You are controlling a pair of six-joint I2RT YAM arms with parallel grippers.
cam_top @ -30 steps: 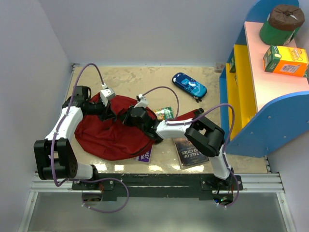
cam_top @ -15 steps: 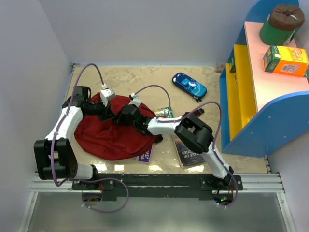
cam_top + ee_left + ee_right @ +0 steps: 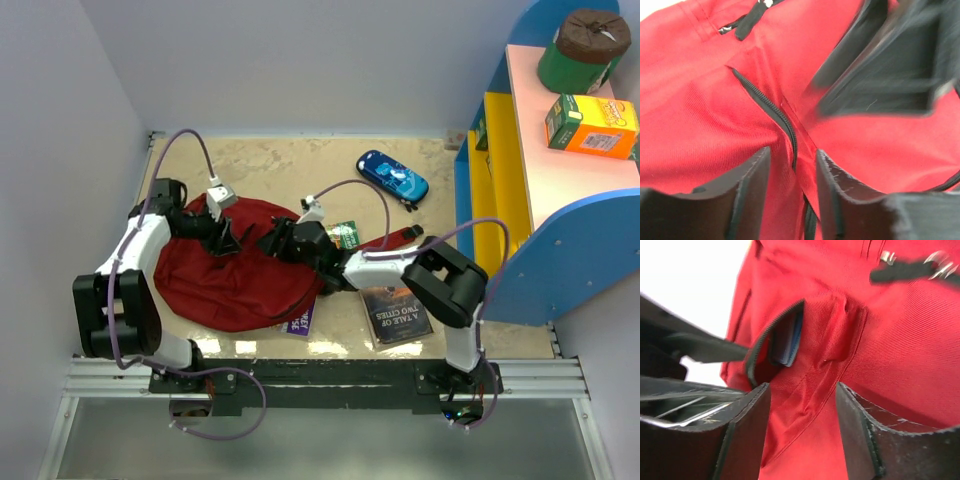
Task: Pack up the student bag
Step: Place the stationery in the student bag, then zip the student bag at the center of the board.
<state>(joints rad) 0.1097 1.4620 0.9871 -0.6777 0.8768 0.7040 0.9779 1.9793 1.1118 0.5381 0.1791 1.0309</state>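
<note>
One red student bag (image 3: 225, 275), two books (image 3: 396, 314) flat on the surface, one blue pencil case (image 3: 392, 178), one small green packet (image 3: 346, 234), and two containers (image 3: 590, 126) up on the shelf.
</note>
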